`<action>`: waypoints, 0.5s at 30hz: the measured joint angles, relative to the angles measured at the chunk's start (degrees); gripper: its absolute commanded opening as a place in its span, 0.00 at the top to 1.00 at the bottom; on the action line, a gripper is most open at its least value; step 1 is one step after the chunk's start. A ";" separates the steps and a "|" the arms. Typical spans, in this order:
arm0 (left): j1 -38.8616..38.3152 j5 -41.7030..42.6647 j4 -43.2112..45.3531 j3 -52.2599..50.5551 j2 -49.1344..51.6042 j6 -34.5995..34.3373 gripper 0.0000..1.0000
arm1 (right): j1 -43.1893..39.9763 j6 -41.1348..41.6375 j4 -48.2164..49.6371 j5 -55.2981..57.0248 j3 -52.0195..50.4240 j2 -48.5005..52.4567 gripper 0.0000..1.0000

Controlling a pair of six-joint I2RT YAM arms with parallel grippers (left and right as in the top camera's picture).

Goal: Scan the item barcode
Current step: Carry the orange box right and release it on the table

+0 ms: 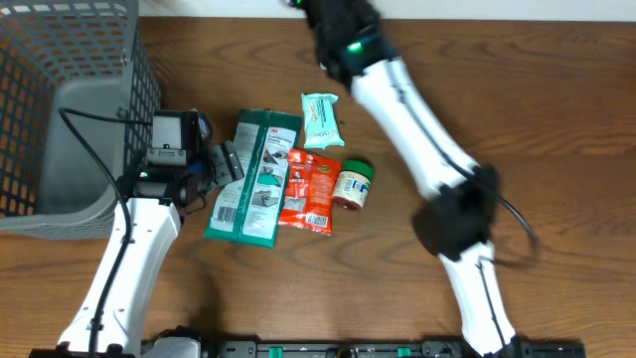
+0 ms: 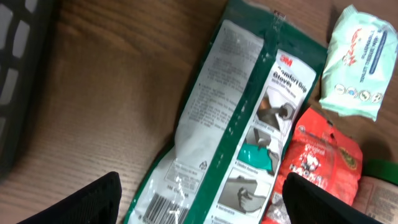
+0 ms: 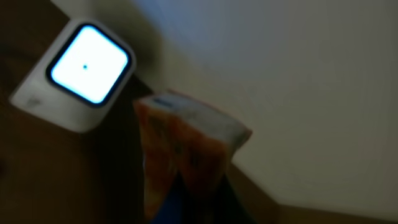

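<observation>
In the right wrist view, an orange packet [image 3: 186, 146] sticks up from my right gripper [image 3: 205, 196], which is shut on its lower end. The packet is blurred and no barcode can be made out on it. A white scanner [image 3: 78, 71] with a glowing square window stands to the packet's upper left, against a pale wall. From overhead, the right arm [image 1: 417, 129] reaches to the table's far edge and its gripper is cut off there. My left gripper [image 1: 225, 165] hovers open over the left edge of a green glove pack [image 2: 249, 118], holding nothing.
A grey plastic basket [image 1: 60, 99] fills the left side. Beside the glove pack [image 1: 256, 179] lie a red snack bag [image 1: 310, 189], a mint wipes pack [image 1: 321, 119] and a small green-lidded jar [image 1: 353, 186]. The glove pack's barcode [image 2: 165, 208] faces up.
</observation>
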 measured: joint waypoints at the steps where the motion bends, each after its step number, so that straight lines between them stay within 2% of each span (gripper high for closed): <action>1: 0.00 0.02 0.07 0.00 0.02 0.00 0.17 | -0.37 4.28 -5.14 -1.60 0.13 -4.68 0.99; 3: 0.00 0.00 0.04 0.00 0.02 0.02 0.17 | -2.43 12.74 -14.82 -5.84 1.09 -13.25 0.99; 7: 0.00 0.02 0.02 0.00 0.00 0.02 0.17 | -10.64 23.12 -28.74 -15.04 2.21 -21.64 0.99; 12: 0.00 0.02 0.04 0.00 0.00 0.02 0.17 | -24.96 30.25 -39.04 -27.76 0.81 -20.87 0.99; 15: 0.00 0.02 0.02 0.00 0.00 0.00 0.17 | -34.21 32.28 -36.26 -34.86 -7.91 -16.57 0.99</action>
